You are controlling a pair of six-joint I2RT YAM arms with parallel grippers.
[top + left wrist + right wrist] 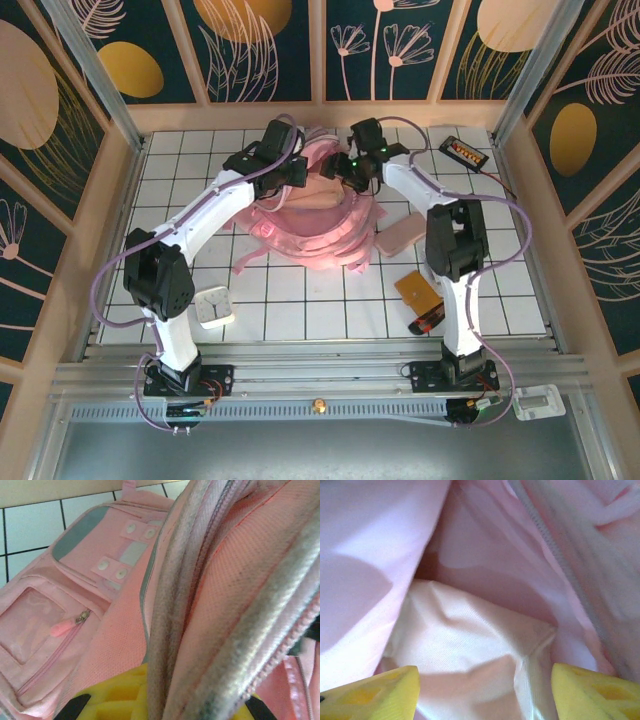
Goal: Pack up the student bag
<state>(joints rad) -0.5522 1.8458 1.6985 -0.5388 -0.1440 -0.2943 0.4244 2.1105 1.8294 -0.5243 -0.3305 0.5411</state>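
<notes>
Part-packed large pink fabric student bag point(320, 235): beige cloth pouch point(470, 645) inside, right end effector point(485, 690) wide, left end effector point(165, 707) clamping rim, items outstanding on white gridded table point(300, 300).

This is a robotics lab test cell, not a lived-in room. The counter point(300, 300) is a white board ruled in a black grid and boxed in by pale wooden framing. Its wall panels point(260, 40) are dark, printed with gold discs and line-drawn flowers like a backdrop. Aluminium posts point(95, 70) stand at the corners. A slotted metal rail point(320, 372) runs along the near edge, with the left arm point(200, 225) and right arm point(455, 240) bolted to it, trailing purple cables point(110, 270). A student bag point(320, 235) and a small white clock point(213, 307) lie on the grid.
</notes>
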